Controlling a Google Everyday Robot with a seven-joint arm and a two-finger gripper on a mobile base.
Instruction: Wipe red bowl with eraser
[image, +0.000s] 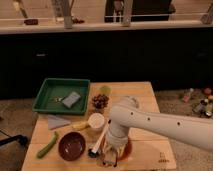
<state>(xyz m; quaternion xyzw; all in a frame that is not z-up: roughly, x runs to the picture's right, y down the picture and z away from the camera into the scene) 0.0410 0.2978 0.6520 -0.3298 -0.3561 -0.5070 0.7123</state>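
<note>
The red bowl (128, 149) sits on the wooden table (145, 97) near its front edge. Only its orange-red right rim shows, because my white arm covers most of it. My gripper (110, 157) points down into the bowl's left part. A small pale block, the eraser (111, 161), shows at the gripper's tip, against the bowl's inside. The darker maroon bowl (72, 146) stands just left of the red bowl.
A green tray (50, 92) at the back left holds a grey pad (71, 100). Grapes (100, 101), a white cup (96, 121), a banana (80, 126), a grey cloth (57, 121), a green vegetable (47, 146) and a dark-headed utensil (97, 144) lie nearby.
</note>
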